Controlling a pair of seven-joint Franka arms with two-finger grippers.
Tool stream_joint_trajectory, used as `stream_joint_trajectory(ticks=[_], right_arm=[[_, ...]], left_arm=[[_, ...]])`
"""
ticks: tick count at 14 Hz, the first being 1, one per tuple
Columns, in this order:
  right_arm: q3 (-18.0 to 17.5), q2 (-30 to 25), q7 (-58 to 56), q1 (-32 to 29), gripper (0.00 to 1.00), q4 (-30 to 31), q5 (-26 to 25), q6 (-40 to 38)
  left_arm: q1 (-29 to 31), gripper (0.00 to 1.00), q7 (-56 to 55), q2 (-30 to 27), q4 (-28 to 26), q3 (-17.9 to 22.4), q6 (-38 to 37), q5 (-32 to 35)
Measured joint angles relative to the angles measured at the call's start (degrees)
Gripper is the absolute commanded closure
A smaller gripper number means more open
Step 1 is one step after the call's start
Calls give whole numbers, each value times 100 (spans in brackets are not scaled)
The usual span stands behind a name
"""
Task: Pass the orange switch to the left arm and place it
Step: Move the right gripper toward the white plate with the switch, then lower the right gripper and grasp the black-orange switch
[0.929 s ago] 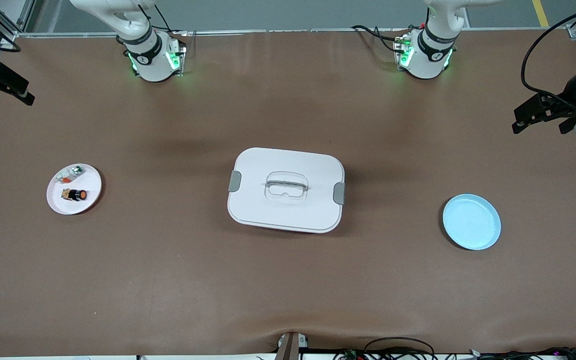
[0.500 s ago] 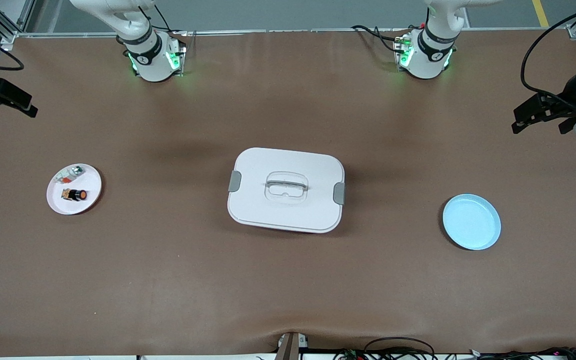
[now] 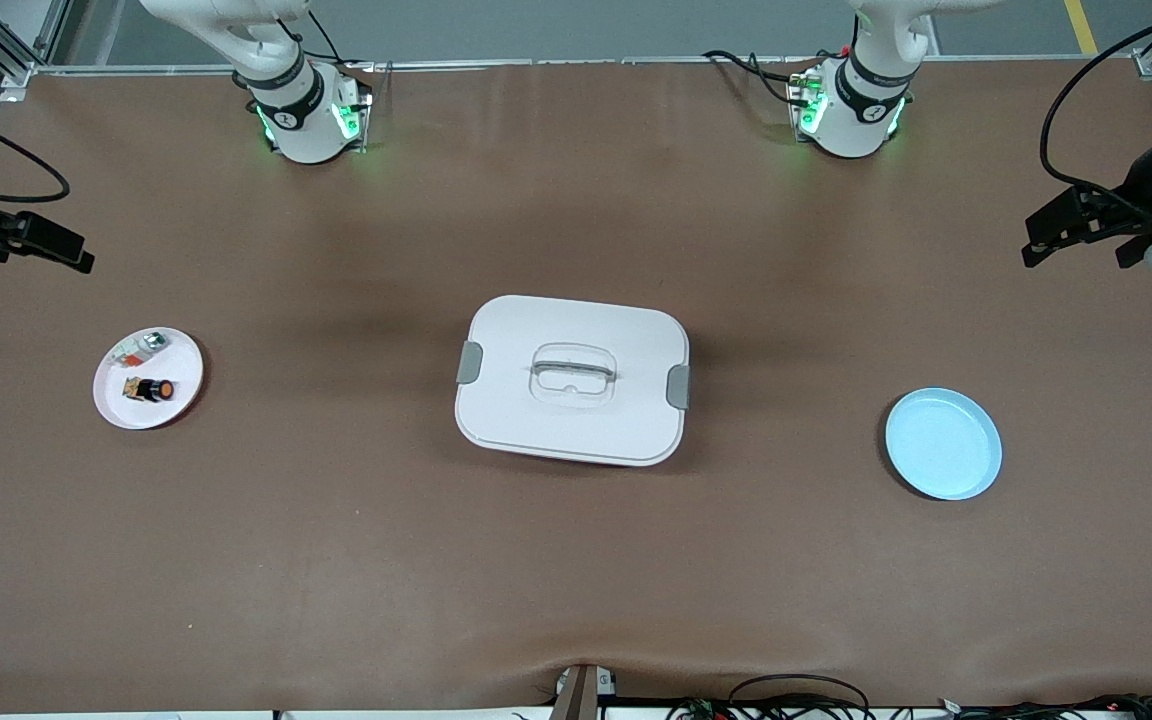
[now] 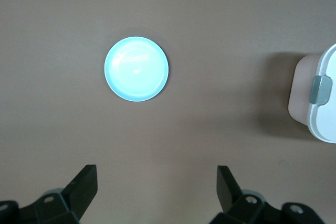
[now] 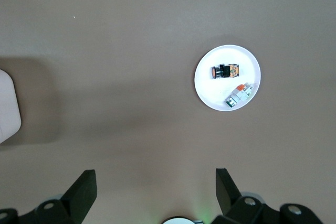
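Brown worktop (image 3: 336, 560) from the front: the box (image 3: 572, 378) sits mid-worktop; the orange switch (image 3: 152, 389) — black, orange-faced — lies on a white plate (image 3: 176, 400) toward the right arm's end. Left wrist: the left gripper (image 4: 157, 187) hangs open over bare worktop near a blue plate (image 4: 136, 68). Right wrist: the right gripper (image 5: 156, 187) hangs open, well apart from the switch.

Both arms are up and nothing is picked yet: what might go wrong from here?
1. The orange switch lies beside a small white-grey part on the white plate; the open right gripper may grab or knock the wrong one.
2. The box sits between both plates; a low handover toward the blue plate might clip it.
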State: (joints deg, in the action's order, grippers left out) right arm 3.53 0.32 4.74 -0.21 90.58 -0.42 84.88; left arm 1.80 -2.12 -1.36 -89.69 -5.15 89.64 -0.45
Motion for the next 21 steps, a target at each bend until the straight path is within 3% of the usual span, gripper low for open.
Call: stream_joint_trajectory(ticks=[6, 13, 21], right_arm=[[23, 981, -165, -316, 0, -48, 1, 267], [49, 1152, -434, -564, 0, -83, -9, 568], [79, 1429, -1250, -987, 0, 1043, -109, 2302]], left_arm=[[13, 0, 0, 6, -5, 10, 0, 0], [19, 0, 0, 11, -5, 11, 0, 0], [23, 0, 0, 30, -9, 11, -1, 0]])
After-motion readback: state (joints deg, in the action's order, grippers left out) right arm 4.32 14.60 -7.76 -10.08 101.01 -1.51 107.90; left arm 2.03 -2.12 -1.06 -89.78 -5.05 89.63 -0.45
